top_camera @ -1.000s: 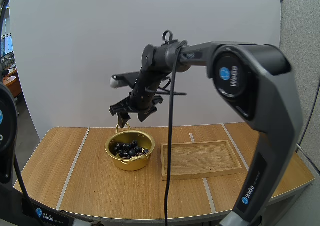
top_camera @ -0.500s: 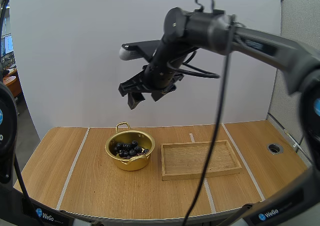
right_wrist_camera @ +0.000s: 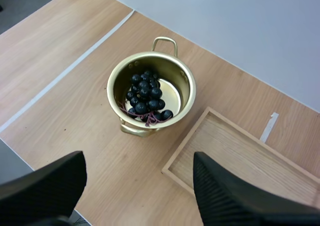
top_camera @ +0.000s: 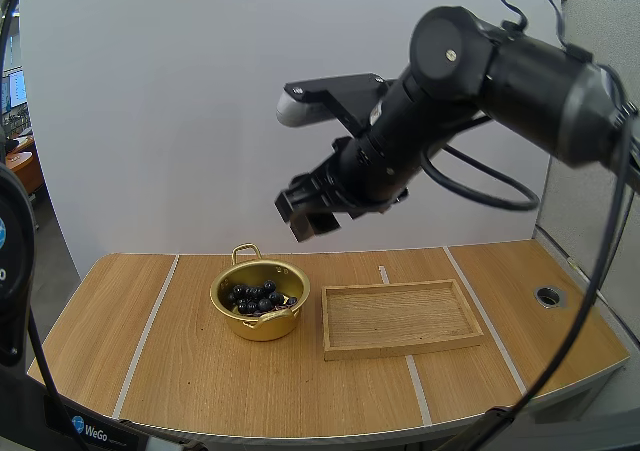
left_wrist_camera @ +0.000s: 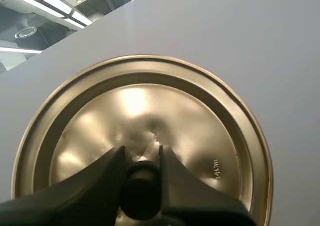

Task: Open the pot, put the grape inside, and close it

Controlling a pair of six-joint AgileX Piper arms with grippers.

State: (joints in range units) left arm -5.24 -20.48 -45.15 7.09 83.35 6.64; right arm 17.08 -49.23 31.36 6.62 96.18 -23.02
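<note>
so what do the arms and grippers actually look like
Both arms are black. The right arm is thick and glossy with rounded joints; the left arm has a blue round badge and white WeGo lettering at its base. Each gripper has two black fingers, finely ribbed on the right gripper, wedge-shaped on the left gripper.

1. The pot (top_camera: 262,327) was a shiny gold, inside and out.
2. The grapes (top_camera: 258,296) were near black, on reddish-purple stems (right_wrist_camera: 131,114).
3. The lid (left_wrist_camera: 200,116) was a duller gold with soft pale highlights; its knob (left_wrist_camera: 141,198) was black.
4. The tray (top_camera: 400,318) was pale wood with a fine grain.
5. The table (top_camera: 190,371) was a warmer light-brown wood, crossed by pale stripes (top_camera: 150,331).
6. The left gripper (left_wrist_camera: 140,152) and right gripper (top_camera: 305,218) were matt black.
</note>
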